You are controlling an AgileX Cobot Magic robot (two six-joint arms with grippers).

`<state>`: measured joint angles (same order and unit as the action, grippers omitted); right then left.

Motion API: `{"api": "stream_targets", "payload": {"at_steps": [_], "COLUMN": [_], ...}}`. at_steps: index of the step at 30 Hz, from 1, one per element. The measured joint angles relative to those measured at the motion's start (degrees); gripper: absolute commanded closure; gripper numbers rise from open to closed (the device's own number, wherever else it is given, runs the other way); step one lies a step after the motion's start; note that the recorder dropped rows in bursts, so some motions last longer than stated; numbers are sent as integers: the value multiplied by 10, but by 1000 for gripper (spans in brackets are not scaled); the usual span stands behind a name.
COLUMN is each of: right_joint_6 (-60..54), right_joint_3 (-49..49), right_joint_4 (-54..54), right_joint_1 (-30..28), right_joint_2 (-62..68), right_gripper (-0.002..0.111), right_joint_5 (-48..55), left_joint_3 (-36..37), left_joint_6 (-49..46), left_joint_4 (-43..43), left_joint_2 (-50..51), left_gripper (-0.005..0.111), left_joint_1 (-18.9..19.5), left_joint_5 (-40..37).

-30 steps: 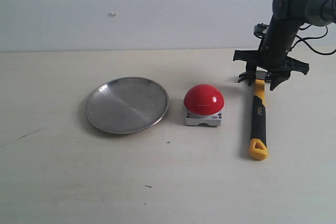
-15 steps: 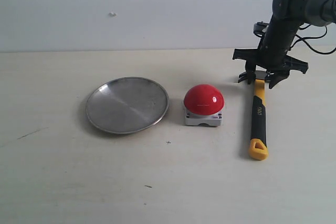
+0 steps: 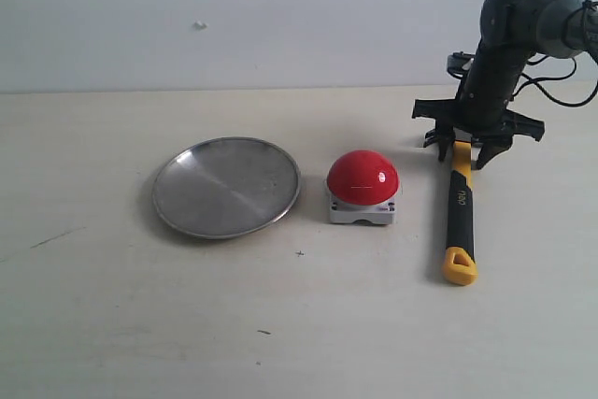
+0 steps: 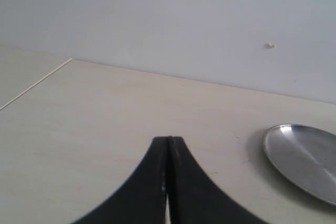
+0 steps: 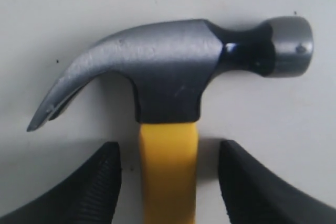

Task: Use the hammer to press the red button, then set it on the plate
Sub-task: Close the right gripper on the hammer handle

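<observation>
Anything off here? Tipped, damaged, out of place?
Nothing stands out. The hammer lies flat on the table, its handle between the jaws of the open right gripper, just below the head. The red button sits upright beside the plate, which lies flat and empty. Only faint specks mark the table.

The button [image 3: 363,178], a glossy red dome on a grey-white square base, stands upright. The plate [image 3: 226,186], round and silver, lies near its left. The hammer [image 3: 459,212] lies flat at its right, yellow-and-black handle toward the front, dark head at the back.

Lab-like test bench: bare pale tabletop [image 3: 140,324], blank white wall [image 3: 280,16].
</observation>
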<state>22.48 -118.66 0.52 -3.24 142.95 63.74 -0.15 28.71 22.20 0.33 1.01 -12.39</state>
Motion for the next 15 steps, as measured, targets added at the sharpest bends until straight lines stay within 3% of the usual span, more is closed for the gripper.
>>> {"api": "stream_targets", "payload": {"at_steps": [7, 13, 15], "right_joint_6": [-1, -9, -11], "right_joint_3": [-4, -6, -7], "right_joint_4": [0, -5, -5], "right_joint_1": [0, 0, 0], "right_joint_2": [4, 7, 7], "right_gripper": [56, 83, 85], "right_joint_5": [-11, -8, -8], "left_joint_3": [0, 0, 0], "left_joint_6": [0, 0, 0], "left_joint_4": [0, 0, 0], "left_joint_2": [0, 0, 0], "left_gripper": [107, 107, 107], "left_joint_1": [0, 0, 0], "left_joint_5": [0, 0, 0]}}
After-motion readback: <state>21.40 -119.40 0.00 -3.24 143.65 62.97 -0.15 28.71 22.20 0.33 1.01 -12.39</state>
